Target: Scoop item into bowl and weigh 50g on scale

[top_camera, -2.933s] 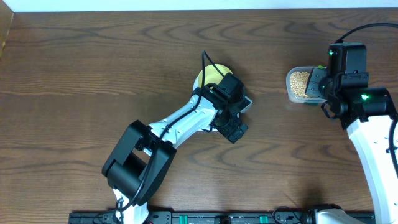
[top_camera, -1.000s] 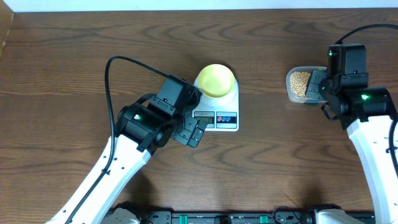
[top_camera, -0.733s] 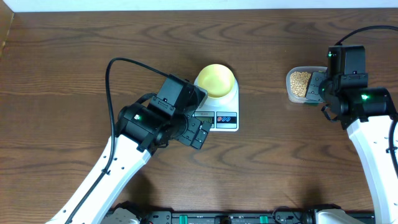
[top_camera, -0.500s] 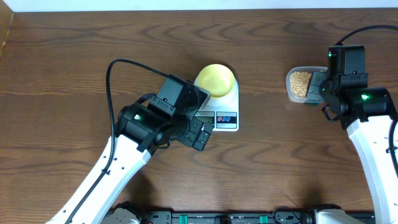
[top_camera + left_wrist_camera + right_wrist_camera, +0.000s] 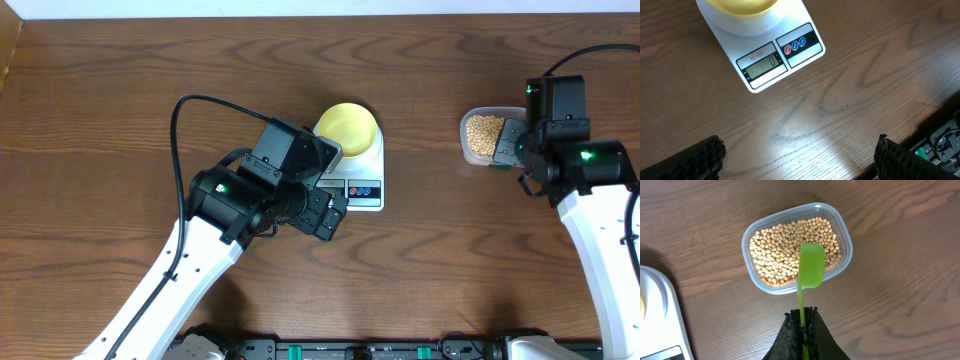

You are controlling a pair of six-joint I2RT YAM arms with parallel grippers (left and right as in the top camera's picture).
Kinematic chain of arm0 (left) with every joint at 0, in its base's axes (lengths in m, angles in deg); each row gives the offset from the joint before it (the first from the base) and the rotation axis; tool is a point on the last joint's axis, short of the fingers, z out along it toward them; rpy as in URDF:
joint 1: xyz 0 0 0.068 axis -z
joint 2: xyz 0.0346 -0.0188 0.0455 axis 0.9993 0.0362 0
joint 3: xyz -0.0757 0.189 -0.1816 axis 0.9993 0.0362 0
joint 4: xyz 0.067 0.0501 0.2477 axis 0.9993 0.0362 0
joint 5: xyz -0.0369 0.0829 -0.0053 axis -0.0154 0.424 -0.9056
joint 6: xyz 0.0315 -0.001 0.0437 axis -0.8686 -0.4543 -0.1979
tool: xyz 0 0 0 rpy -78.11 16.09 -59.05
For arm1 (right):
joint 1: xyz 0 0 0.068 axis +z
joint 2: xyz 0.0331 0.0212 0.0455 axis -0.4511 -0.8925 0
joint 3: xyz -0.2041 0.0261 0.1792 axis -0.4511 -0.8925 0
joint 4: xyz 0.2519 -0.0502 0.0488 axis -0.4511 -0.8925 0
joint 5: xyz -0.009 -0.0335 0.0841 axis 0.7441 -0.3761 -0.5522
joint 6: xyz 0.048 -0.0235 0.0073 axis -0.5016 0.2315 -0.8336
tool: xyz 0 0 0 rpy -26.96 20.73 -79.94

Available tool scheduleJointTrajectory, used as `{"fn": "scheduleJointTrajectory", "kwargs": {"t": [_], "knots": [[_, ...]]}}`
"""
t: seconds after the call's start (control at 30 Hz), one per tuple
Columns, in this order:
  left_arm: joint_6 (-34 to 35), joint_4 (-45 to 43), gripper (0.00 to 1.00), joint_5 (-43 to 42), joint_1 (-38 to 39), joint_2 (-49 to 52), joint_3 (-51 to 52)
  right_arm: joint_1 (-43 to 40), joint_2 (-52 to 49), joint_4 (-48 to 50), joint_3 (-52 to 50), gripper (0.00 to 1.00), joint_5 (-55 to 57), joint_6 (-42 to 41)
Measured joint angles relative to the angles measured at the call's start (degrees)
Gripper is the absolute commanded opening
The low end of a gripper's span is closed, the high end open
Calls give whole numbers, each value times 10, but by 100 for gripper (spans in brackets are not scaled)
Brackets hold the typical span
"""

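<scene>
Centre table: bowl [image 5: 348, 128] seated on scale [image 5: 365, 190], empty, display at zero. Left gripper [image 5: 327, 211] now withdrawn from bowl to scale's front-left, jaws wide, holding nothing. Right gripper [image 5: 802, 325] clamped on green scoop [image 5: 811, 265] over beans [image 5: 780, 250] in clear tub [image 5: 845, 235]. Placement done, scooping judged next.

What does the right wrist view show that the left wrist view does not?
Only the right wrist view: the clear tub of beans, and the green scoop held over them by the shut right claw.
Only the left wrist view: the display and buttons, the edge of the yellow bowl, and the open left claw.
Both: the white scale and the wooden table.
</scene>
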State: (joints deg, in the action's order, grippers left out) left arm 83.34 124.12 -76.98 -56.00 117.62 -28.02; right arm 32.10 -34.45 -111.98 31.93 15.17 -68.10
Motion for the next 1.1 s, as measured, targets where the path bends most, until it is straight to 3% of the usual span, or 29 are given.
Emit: {"fn": "scheduleJointTrajectory", "kwargs": {"t": [0.33, 1.1], "knots": [[4, 0, 98, -2, 0, 0, 0, 0, -66, -14, 0, 1, 24, -28], [4, 0, 98, -2, 0, 0, 0, 0, -142, 59, 0, 1, 76, -31]]}}
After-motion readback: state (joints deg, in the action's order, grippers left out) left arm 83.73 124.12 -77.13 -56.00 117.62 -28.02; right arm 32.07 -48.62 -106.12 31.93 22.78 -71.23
